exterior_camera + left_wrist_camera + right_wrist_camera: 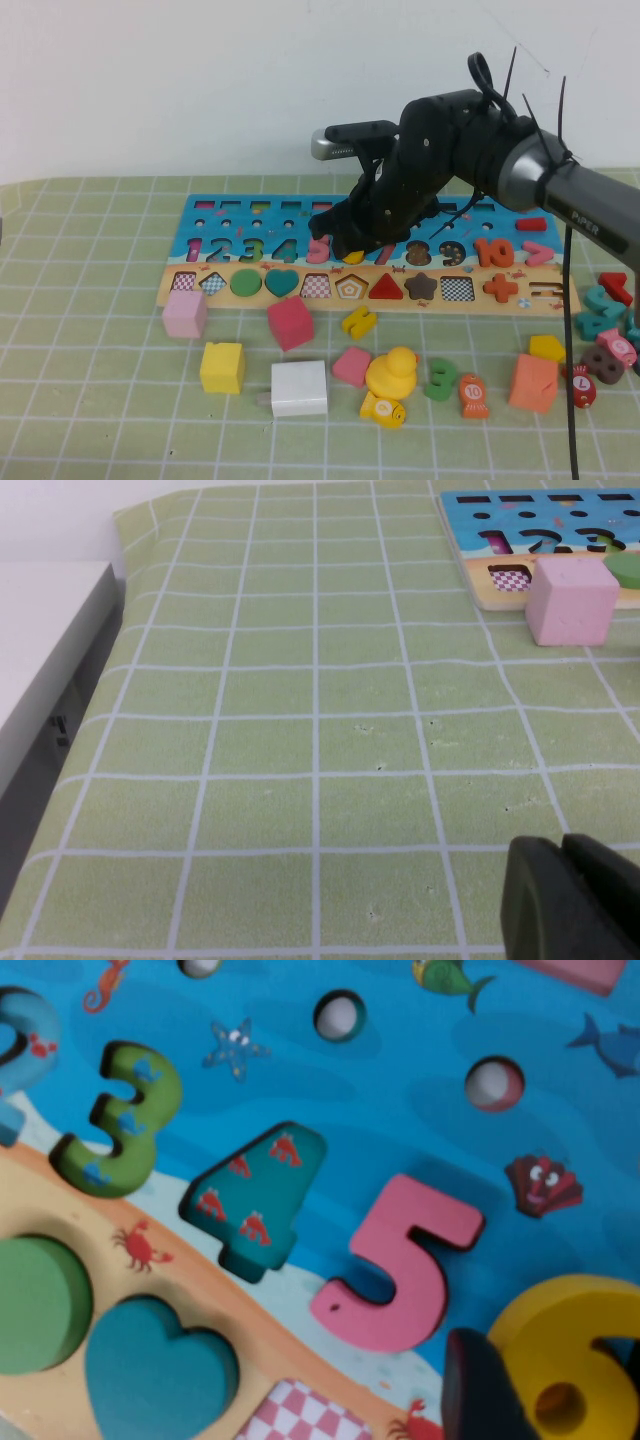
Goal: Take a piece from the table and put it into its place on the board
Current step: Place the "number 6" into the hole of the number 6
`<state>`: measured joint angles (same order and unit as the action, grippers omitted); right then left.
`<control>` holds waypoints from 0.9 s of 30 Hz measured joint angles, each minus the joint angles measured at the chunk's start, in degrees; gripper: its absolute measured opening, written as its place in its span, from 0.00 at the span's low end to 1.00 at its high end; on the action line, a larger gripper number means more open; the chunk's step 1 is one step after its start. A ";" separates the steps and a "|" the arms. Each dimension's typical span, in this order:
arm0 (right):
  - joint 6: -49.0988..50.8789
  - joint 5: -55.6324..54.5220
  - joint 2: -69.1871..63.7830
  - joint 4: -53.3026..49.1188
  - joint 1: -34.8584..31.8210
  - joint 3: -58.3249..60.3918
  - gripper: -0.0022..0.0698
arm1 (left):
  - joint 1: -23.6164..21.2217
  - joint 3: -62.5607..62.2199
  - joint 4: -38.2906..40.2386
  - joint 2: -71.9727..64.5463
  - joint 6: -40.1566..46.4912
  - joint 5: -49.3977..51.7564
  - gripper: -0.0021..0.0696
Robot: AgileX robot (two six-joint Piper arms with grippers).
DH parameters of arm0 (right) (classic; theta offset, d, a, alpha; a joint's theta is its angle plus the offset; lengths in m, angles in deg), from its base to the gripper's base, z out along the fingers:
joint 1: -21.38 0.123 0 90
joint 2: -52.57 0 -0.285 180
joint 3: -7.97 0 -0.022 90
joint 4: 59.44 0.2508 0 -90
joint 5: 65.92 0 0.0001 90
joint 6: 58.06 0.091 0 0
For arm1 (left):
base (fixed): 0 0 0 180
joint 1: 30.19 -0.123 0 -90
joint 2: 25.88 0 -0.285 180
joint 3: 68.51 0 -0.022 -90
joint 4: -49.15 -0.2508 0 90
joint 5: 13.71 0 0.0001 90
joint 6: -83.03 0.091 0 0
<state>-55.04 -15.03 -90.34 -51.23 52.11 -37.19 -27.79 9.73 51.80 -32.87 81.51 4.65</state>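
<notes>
The board (300, 215) lies across the middle of the table, blue part with numerals behind, tan shape strip in front. My right gripper (352, 240) hangs over it between the pink 5 (320, 248) and the red 7 (385, 253). In the right wrist view my right gripper (570, 1390) is shut on the yellow 6 (560, 1325), held just right of the pink 5 (400, 1270) on the board (400, 1100). In the high view the arm hides part of the 6. My left gripper (565, 885) is shut and empty, high over bare mat left of the board (470, 540).
Loose pieces lie in front of the board: a pink cube (185, 313), red cube (290, 322), yellow cube (222, 367), white cube (299, 388), yellow duck (391, 374), green 3 (440, 380), orange block (533, 382) and yellow pentagon (547, 347). More pieces are at the right edge.
</notes>
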 joint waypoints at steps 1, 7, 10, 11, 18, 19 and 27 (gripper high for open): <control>0.00 0.00 0.00 0.00 0.00 0.00 0.41 | 0.00 0.00 0.00 0.00 0.00 0.00 0.03; 0.00 0.11 -0.22 0.00 0.00 -0.13 0.41 | 0.00 0.00 0.00 0.00 0.00 0.00 0.03; 0.00 0.11 -0.22 0.00 0.00 -0.13 0.41 | 0.00 0.00 0.00 0.00 0.00 0.00 0.03; 0.00 0.11 -0.22 0.00 0.00 -0.13 0.42 | 0.00 0.00 0.00 0.00 0.00 0.00 0.03; 0.03 -0.34 -0.36 0.00 0.00 -0.25 0.56 | 0.00 0.00 0.00 0.00 0.00 0.00 0.03; 0.03 -0.34 -0.36 0.00 0.00 -0.39 0.56 | 0.00 0.00 0.00 0.00 0.00 0.00 0.03; -0.07 2.71 -0.42 -0.37 0.00 -6.86 0.55 | 0.00 0.00 0.00 0.00 0.00 0.00 0.03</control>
<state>-55.11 -12.32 -90.76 -51.60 52.11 -44.05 -27.79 9.73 51.80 -32.87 81.51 4.65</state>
